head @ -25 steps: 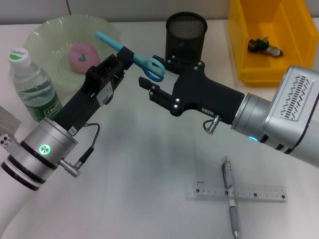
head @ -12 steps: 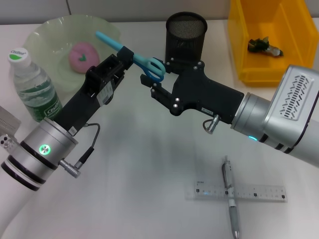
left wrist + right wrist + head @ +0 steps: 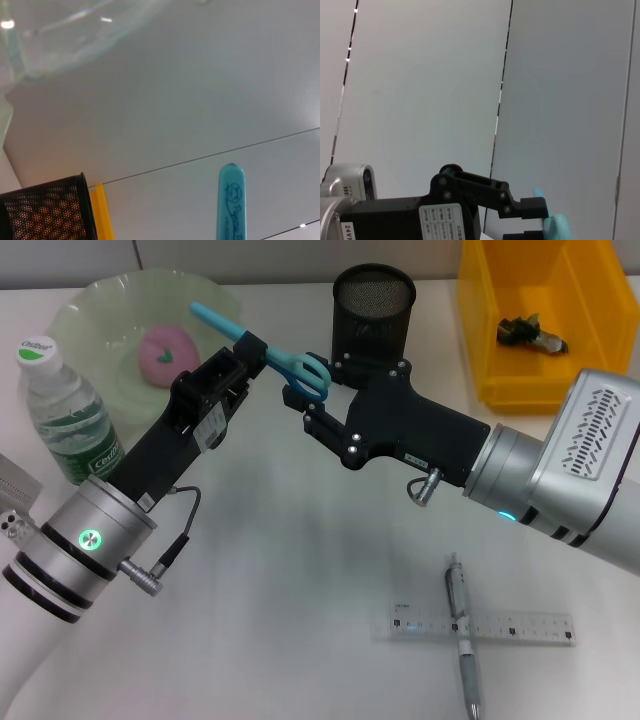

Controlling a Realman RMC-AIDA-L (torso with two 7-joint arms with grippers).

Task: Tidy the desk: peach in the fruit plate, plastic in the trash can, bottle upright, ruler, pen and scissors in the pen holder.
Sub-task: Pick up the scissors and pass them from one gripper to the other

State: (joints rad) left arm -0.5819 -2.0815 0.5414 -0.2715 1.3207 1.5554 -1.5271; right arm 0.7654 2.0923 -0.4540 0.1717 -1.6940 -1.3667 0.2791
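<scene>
My left gripper (image 3: 248, 348) is shut on the blue scissors (image 3: 290, 365) and holds them in the air, between the fruit plate (image 3: 90, 300) and the black mesh pen holder (image 3: 373, 305). Their blade points back-left over the plate; its tip (image 3: 231, 205) shows in the left wrist view. My right gripper (image 3: 305, 405) is open, its fingers on either side of the handle loops. The pink peach (image 3: 165, 352) lies in the plate. A water bottle (image 3: 65, 415) stands upright at the left. The pen (image 3: 463, 640) lies across the clear ruler (image 3: 520, 625) at the front right.
A yellow bin (image 3: 480, 330) at the back right holds a crumpled piece of plastic (image 3: 530, 332). The right wrist view shows the left gripper (image 3: 530, 220) with the scissors (image 3: 555, 227) in it. The pen holder (image 3: 50, 210) also appears in the left wrist view.
The right gripper has stayed in place by the scissors' handles, closing its fingers partway. The left gripper and scissors have stayed almost still.
</scene>
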